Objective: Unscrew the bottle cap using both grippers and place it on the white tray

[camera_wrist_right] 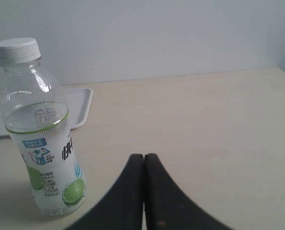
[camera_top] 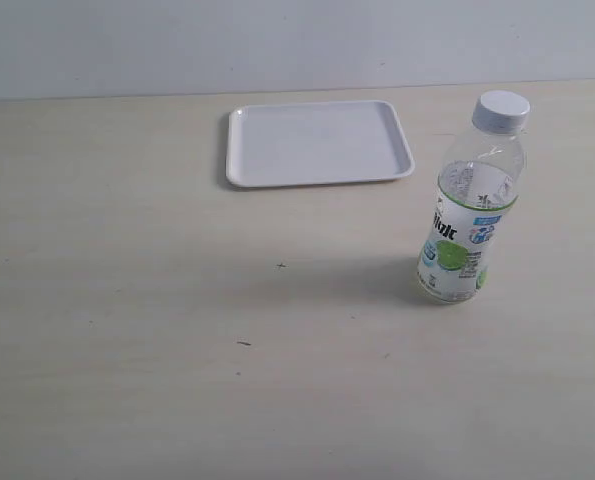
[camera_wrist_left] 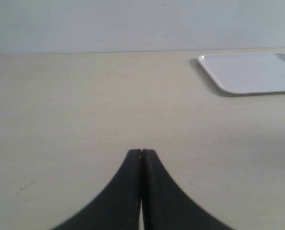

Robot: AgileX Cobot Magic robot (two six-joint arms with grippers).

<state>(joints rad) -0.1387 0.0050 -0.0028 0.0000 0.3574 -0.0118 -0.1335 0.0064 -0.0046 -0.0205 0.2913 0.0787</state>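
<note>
Starting at the left, the left claw (camera_wrist_left: 142, 154) shows in its own wrist view as two black curved fingers pressed together tip to tip, pinching nothing, poised over the bare, pale tabletop (camera_top: 117, 300). Well apart from it, the white tray (camera_top: 319, 142) lies flat on the tabletop near the far edge, where the light wall (camera_top: 277, 40) begins. Its rounded corners and low raised rim are plain in the exterior view. A small dark speck (camera_top: 281, 265) marks the pale surface in front of the tray, toward the middle. Further right, the bottle (camera_top: 467, 225) stands upright on the tabletop, nearer the camera than the tray and apart from it, out past the tray's right corner. It is clear plastic with a white, green and blue label around its lower half and a lime pictured near the base. The bottle cap (camera_top: 502, 110), white and ribbed, sits on the bottle's neck, not on the tray; how tightly it is screwed on cannot be told. At the right, the right claw (camera_wrist_right: 143, 157) appears in its wrist view with its black fingers likewise closed against each other, gripping nothing. The bottle stands near it but apart, untouched, with a corner of the tray visible behind the bottle.
</note>
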